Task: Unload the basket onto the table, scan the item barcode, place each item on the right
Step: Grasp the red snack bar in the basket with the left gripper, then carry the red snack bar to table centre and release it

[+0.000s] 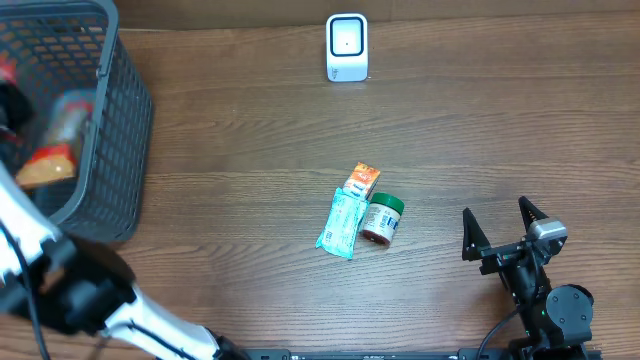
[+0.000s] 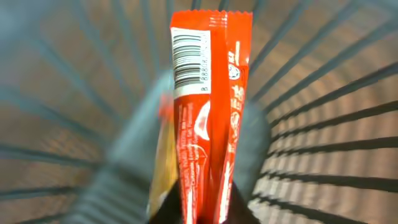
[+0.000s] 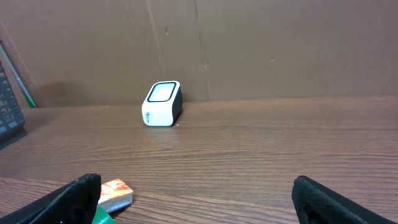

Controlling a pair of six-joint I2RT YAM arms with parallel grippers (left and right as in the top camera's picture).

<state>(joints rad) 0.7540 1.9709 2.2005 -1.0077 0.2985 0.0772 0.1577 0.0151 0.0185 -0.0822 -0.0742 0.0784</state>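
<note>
The left gripper [image 2: 205, 208] is squeezed tight on a red packet [image 2: 208, 112], pinching it at its bottom end. The packet stands up tall in front of the left wrist camera. A black and white barcode [image 2: 189, 59] sits near the top of the packet, on its left side, and faces that camera. All around the packet are the dark bars of the basket [image 2: 329, 124], so the packet is down inside it. From above, the gray basket [image 1: 120, 150] sits at the far left of the table, and an orange bag [image 1: 55, 140] lies blurry inside it. In the middle of the table lie three things close together: a blue-green packet [image 1: 340, 222], a small jar with a green lid [image 1: 381, 219] just beside it, and a little orange box [image 1: 362, 180] touching the top of both. The white scanner [image 1: 347, 47] stands at the far edge of the table, well apart from the basket. The right gripper [image 1: 495, 210] is at the near right side, with its two black fingers spread wide and nothing between them.
</note>
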